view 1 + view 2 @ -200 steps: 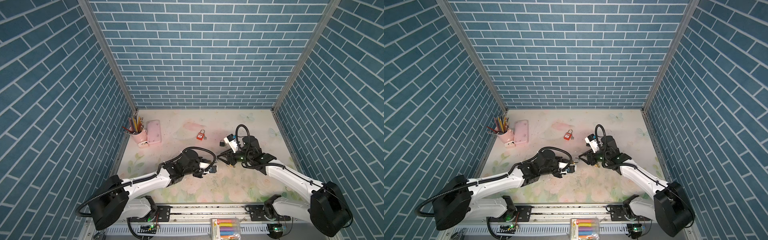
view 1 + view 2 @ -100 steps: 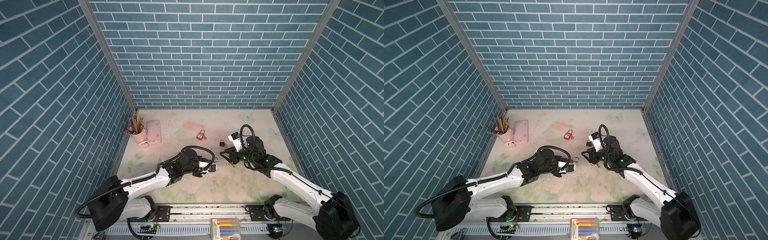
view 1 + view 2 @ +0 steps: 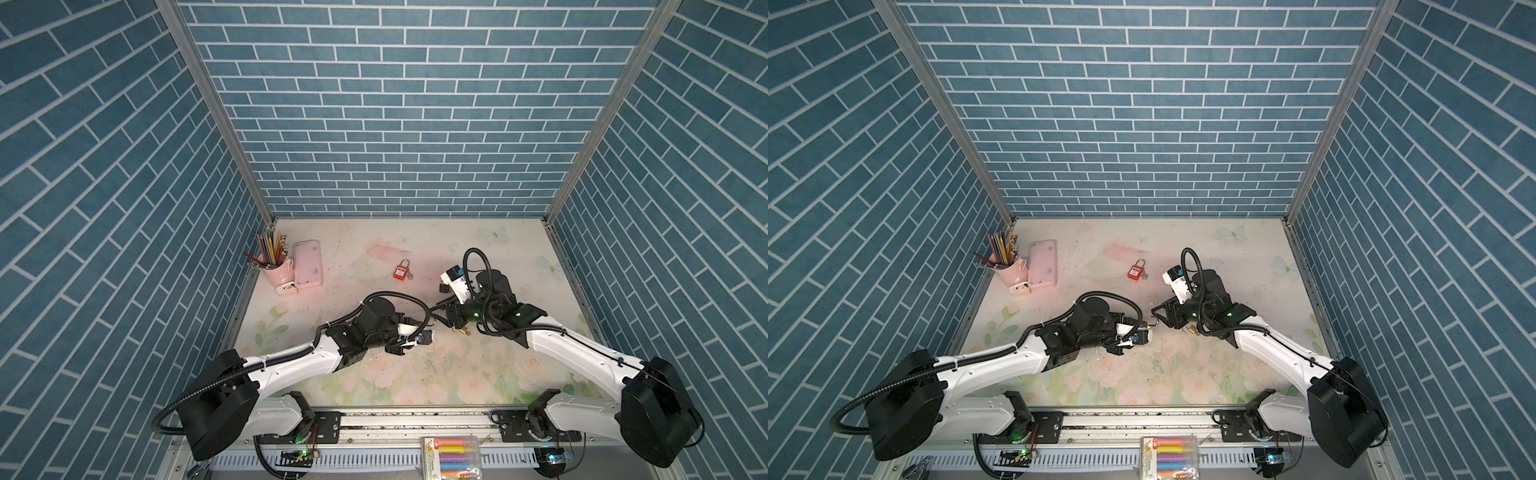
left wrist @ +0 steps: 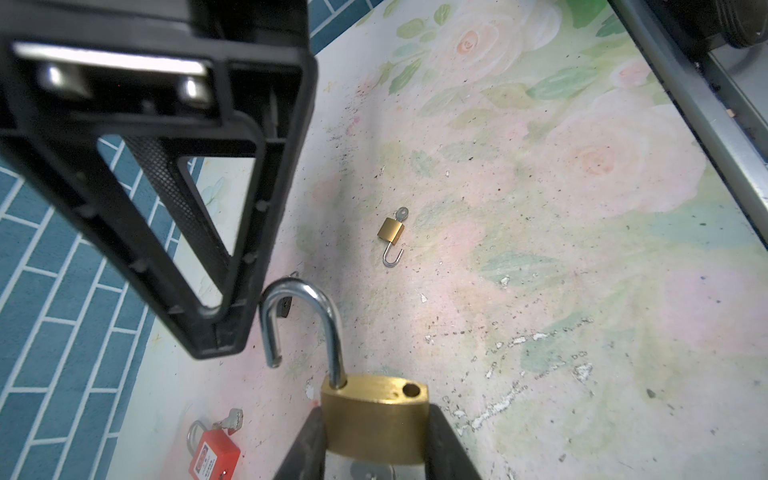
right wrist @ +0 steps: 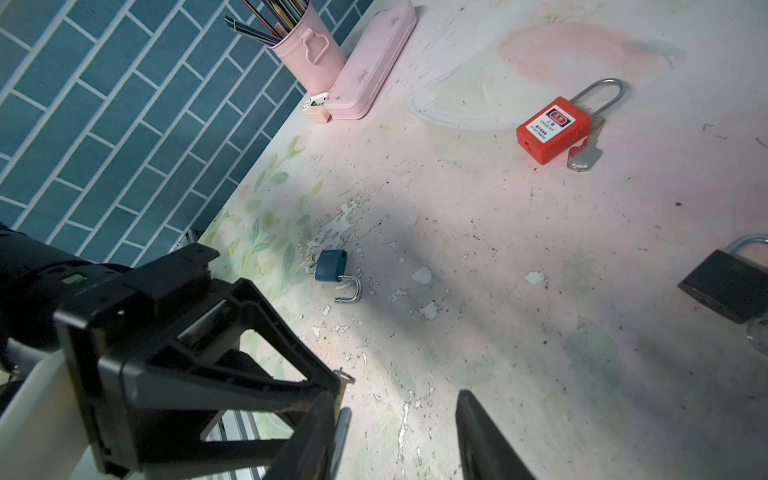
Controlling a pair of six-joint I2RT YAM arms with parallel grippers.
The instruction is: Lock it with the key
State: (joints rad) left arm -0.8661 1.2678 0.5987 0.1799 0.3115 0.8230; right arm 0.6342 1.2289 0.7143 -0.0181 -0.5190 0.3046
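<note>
The gold padlock, red padlock and blue padlock contrast with the pastel floral table.

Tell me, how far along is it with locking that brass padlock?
Done: the left fingers grip the brass padlock by its body. In hand: the open right fingers sit beside its shackle, which stands open. Left: pressing the shackle down until it latches.

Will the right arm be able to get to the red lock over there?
Probably yes. The red padlock lies alone on the table, not far beyond the right gripper, whose jaws stand open. In the right wrist view only bare surface shows between them, so the way looks free.
</note>
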